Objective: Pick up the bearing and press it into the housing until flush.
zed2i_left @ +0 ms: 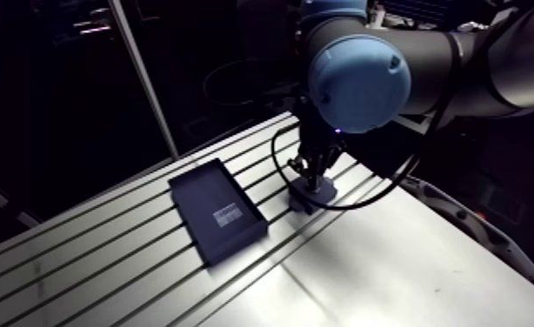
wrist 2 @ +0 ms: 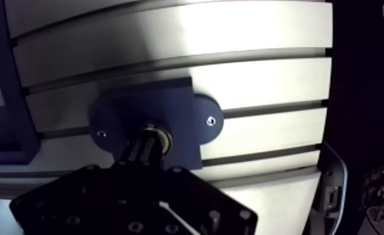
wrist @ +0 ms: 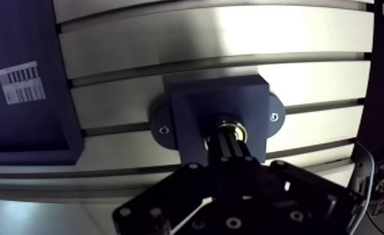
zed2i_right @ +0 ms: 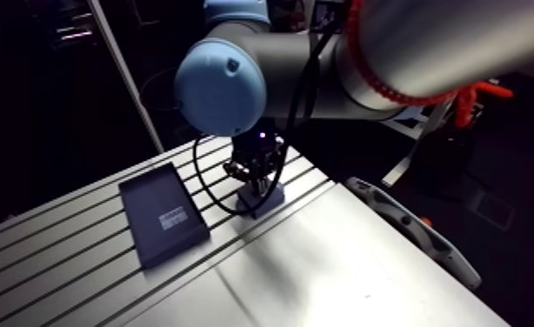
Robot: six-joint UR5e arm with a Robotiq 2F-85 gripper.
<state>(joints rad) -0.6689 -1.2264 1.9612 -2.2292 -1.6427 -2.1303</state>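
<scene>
Arm view: my gripper [zed2i_left: 312,176] is standing upright on the housing [zed2i_left: 303,202], which is sitting on the slotted desk [zed2i_left: 105,261] near a dark tray [zed2i_left: 203,196].

Wrist view: my fingers [wrist: 231,150] are standing nearly together, gripping the bearing [wrist: 234,130] at the housing's bore. The tray's white label [wrist: 21,82] is showing barcode-like print, too small to read.
</scene>
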